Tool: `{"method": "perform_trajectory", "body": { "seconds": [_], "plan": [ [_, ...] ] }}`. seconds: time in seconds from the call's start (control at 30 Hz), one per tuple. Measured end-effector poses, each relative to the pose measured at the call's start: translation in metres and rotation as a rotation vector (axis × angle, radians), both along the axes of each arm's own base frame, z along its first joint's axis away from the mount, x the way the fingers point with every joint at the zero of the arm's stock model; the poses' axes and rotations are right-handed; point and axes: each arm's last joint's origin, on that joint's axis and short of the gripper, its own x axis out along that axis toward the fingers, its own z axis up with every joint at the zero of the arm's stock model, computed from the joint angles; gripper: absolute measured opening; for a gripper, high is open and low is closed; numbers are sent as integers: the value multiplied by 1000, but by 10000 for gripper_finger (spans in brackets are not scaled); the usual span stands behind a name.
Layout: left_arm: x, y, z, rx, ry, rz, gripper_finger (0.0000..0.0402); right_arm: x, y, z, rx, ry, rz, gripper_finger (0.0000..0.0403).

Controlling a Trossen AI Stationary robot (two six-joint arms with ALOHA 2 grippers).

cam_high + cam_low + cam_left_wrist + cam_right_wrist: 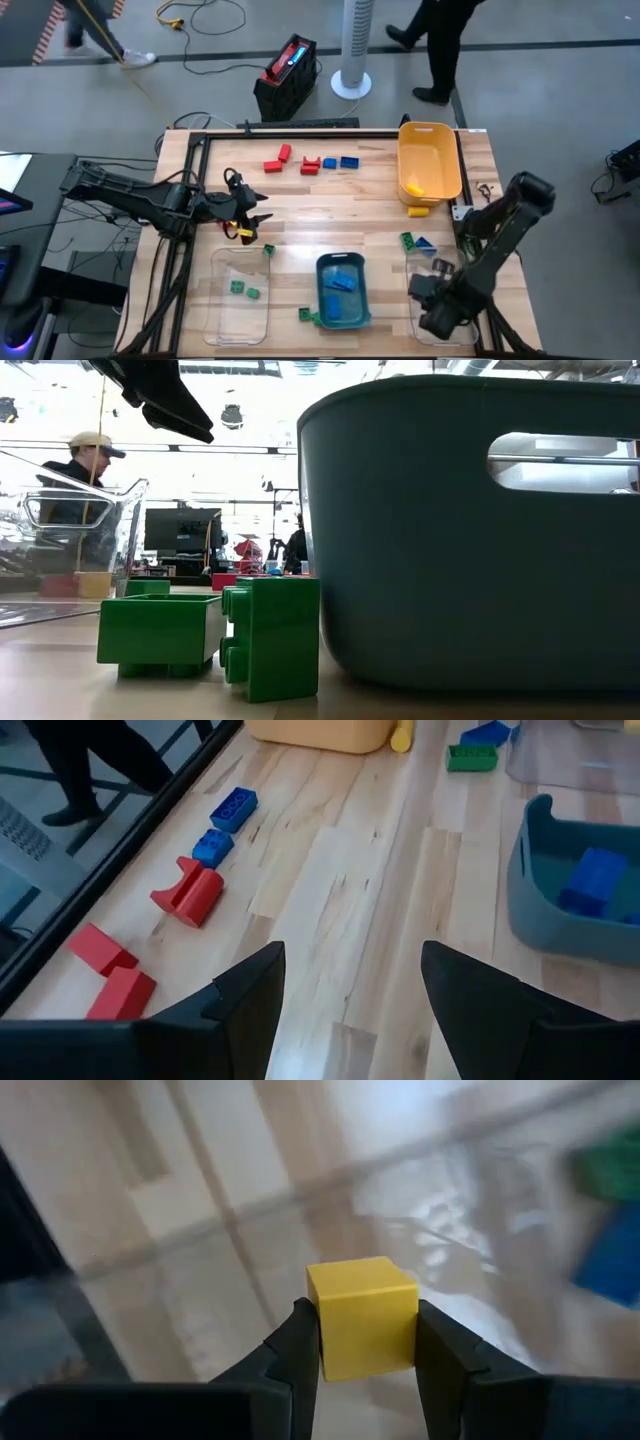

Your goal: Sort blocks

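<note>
A yellow block (361, 1316) is clamped on two opposite flat faces by the right gripper (365, 1342), at five o'clock over a clear bin (432, 290). It is judged light, rigid and slick. The left gripper (350, 988) is held open and empty at nine o'clock.

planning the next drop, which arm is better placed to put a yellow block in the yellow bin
Right, probably. The right gripper already has its jaws shut on a yellow block, on the yellow bin side. The left gripper is open and empty.
</note>
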Motion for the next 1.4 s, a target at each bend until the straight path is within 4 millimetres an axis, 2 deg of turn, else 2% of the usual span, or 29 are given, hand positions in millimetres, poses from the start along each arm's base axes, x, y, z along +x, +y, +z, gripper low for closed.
{"method": "perform_trajectory", "body": {
  "seconds": [0.17,0.57,0.93,1.1,1.2,1.4],
  "plan": [
    [0,0,0,15,7,-8,229,12,-8,-21,52,30,-16,134],
    [0,0,0,22,12,-12,229,22,-25,-46,140,65,-85,141],
    [0,0,0,26,14,-15,229,21,-29,-47,151,113,-92,249],
    [2,0,2,83,6,-54,229,21,-28,-29,195,118,-101,257],
    [2,0,2,56,-5,-37,229,20,-28,-7,198,105,-113,255],
    [6,-1,9,38,-91,-32,229,19,-37,39,86,62,-149,254]
  ]
}}
